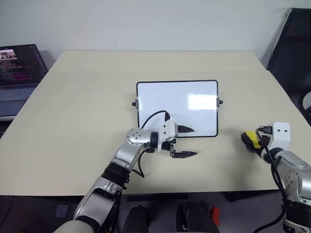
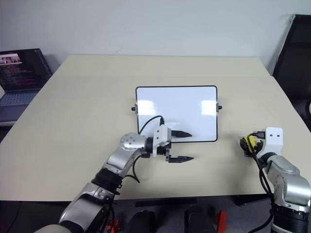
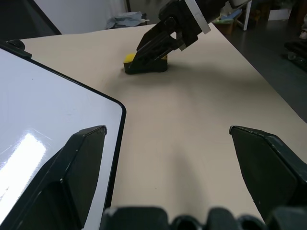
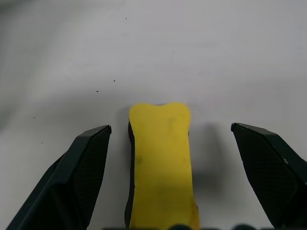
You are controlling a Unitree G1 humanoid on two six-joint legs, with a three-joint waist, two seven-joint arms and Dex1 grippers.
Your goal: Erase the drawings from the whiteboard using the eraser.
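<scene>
- The right gripper (image 4: 170, 139) has its jaws spread wide, one finger on each side of the eraser (image 4: 162, 163), with a clear gap to either finger; it grips nothing.
- The eraser lies flat on the worktop (image 1: 87, 97), yellow face up, well right of the whiteboard (image 1: 177, 104).
- The left gripper (image 1: 187, 141) has its jaws wide open and empty, pointing sideways toward the robot's right; one finger is over the whiteboard's near edge, the other over bare worktop just in front.
- The right forearm comes in from the near right corner and tilts down to the eraser.
- The whiteboard's face looks clean.
</scene>
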